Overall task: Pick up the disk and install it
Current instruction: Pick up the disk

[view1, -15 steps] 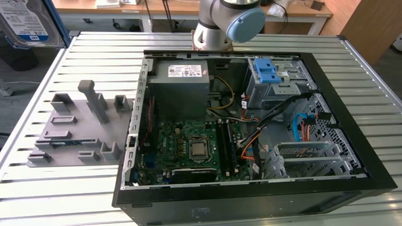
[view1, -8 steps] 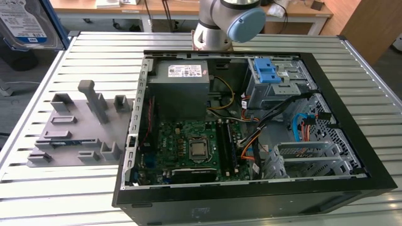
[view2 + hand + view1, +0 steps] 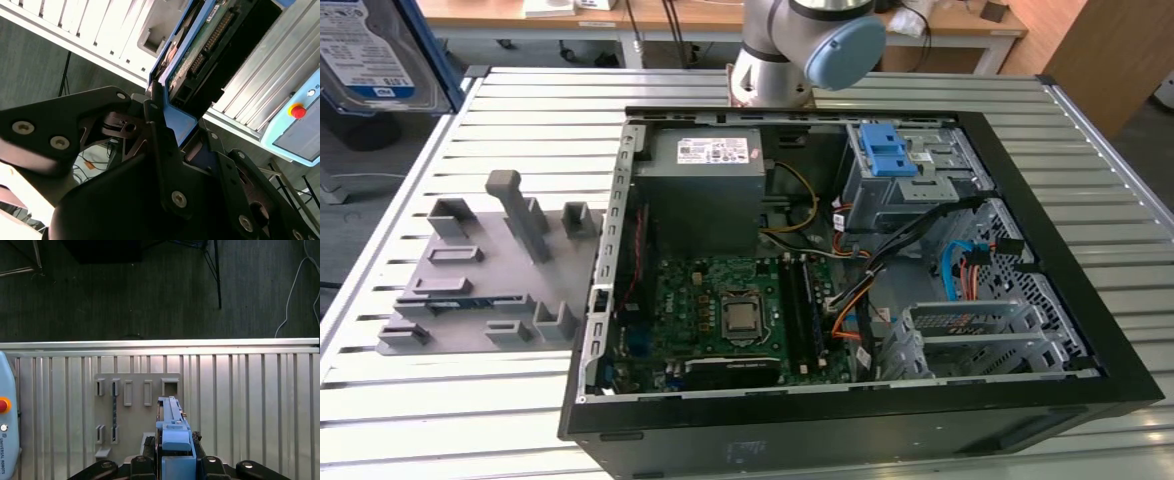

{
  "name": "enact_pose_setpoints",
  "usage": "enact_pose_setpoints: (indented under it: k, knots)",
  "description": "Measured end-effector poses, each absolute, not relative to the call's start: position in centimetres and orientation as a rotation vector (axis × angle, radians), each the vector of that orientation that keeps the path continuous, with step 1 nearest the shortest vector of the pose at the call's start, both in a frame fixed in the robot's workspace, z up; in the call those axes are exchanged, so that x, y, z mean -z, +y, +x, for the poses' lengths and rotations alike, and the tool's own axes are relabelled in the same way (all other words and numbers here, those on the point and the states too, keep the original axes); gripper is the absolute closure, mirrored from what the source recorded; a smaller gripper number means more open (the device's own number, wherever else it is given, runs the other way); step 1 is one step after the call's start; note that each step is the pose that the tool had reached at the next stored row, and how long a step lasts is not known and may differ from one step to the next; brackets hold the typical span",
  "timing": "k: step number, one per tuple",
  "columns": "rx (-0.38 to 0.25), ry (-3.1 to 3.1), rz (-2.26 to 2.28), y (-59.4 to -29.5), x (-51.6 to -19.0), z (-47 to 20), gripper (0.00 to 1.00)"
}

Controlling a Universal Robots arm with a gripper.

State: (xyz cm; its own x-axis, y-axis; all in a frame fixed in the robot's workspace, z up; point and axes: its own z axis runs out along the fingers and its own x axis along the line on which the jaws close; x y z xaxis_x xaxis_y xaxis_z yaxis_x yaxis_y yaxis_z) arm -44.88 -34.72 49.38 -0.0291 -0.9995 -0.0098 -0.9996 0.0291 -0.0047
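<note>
The flat silver-grey hard disk (image 3: 367, 50) with a white-and-blue label and a blue plastic bracket around its edges is gripped and lifted clear of the table. It sits in the upper corner at the exterior view's left, with its label face turned to that camera. The second wrist view shows the disk (image 3: 200, 47) from its other face, with a green circuit board and a row of connector pins inside the blue frame. In the first wrist view the disk (image 3: 172, 422) is seen edge-on as a narrow blue strip. Its long axis runs straight out from the gripper (image 3: 175, 455), over the grey plastic fixture plate (image 3: 135, 405) with its slots and pockets. The black gripper (image 3: 172, 120) is clamped narrowly on one short end of the bracket, one finger on each flat side. The fixture plate (image 3: 480, 280) lies on the ribbed aluminium table (image 3: 400, 420), just beside the open black computer case (image 3: 854, 425) at the exterior view's right. Inside the case are a grey power-supply box (image 3: 700, 190), a green motherboard (image 3: 720, 310) and light-blue tabs (image 3: 887, 150) on a metal cage.
</note>
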Motion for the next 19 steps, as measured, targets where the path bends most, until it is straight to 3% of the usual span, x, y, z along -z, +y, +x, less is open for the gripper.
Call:
enact_pose_setpoints:
  k: [19]
  knots:
    - [-0.009,2.245,-2.18,-37.1,-49.4,-43.8,0.63]
